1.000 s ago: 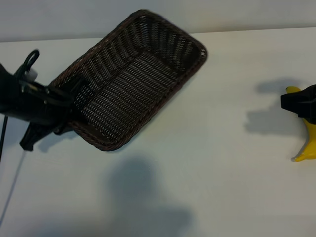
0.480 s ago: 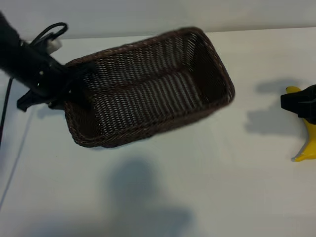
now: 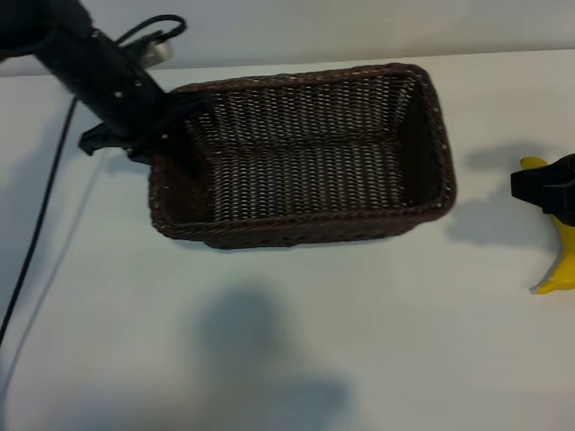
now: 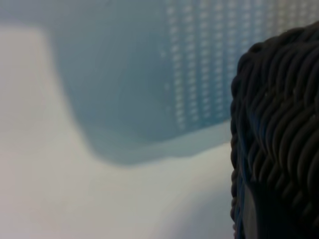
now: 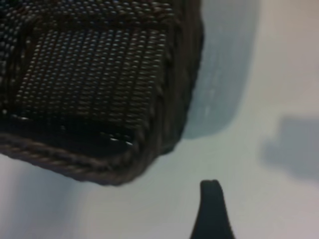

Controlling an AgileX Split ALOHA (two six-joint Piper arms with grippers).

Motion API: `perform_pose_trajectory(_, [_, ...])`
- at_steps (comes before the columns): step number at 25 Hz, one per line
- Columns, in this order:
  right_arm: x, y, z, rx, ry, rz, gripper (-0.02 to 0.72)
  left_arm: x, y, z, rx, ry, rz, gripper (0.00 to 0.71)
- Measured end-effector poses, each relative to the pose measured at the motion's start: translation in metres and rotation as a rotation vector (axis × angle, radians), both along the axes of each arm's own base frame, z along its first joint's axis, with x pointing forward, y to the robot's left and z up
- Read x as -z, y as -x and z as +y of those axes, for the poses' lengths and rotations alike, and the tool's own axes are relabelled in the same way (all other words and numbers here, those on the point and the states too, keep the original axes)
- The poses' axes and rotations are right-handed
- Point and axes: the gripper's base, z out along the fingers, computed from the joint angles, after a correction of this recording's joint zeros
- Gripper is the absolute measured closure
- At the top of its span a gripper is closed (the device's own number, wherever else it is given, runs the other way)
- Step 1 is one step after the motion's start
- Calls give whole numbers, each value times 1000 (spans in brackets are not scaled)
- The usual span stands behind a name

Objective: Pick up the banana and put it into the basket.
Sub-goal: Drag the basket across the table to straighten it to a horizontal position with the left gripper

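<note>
- White tabletop (image 3: 296, 359) fills the exterior view, with a pale wall running along the top of the frame.
- At centre, the basket (image 3: 305, 162), dark-brown wicker with a braided rim, appears lifted off the table and tipped so its inside faces the camera; a shadow lies lower in the frame, apart from it.
- From the upper left of the frame the left arm reaches in, and the left gripper (image 3: 166, 135) is clamped on the basket's short end, fingers narrowed onto the woven wall.
- A black cable (image 3: 40, 233) trails from that arm toward the lower left corner.
- At the right edge of the frame, well apart from the basket, the banana (image 3: 564, 260) lies on the table with its yellow body pointing downward.
- Right gripper (image 3: 550, 189) hovers above the banana near its upper part, jaws spread wide and empty.
- Left wrist view shows the basket's braided rim (image 4: 274, 139) close up.
- Right wrist view shows one basket corner (image 5: 99, 94) above the table, with a single dark fingertip (image 5: 212, 209) at the frame's bottom.
</note>
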Motion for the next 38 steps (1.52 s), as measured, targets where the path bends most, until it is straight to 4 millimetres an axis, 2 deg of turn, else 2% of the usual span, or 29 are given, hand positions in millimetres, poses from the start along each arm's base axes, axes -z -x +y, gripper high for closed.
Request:
perform_pose_trajectory(5, [0,0,0,0,0,0,179,19,-2,-15,25,-24,26,553])
perform_pose_trajectory(18, [0,0,0,0,0,0,179,59,-8,-34,36,-64,26,553])
perform_pose_trajectory(31, [0,0,0,0,0,0,179,60,-10,-35,41,-63,19,552])
perform_pose_trajectory(34, [0,0,0,0,0,0,179,61,-10,-35,41,-58,20,505])
perform_pose_trajectory(38, [0,0,0,0,0,0,179,61,-10,-36,33,-45,23,332])
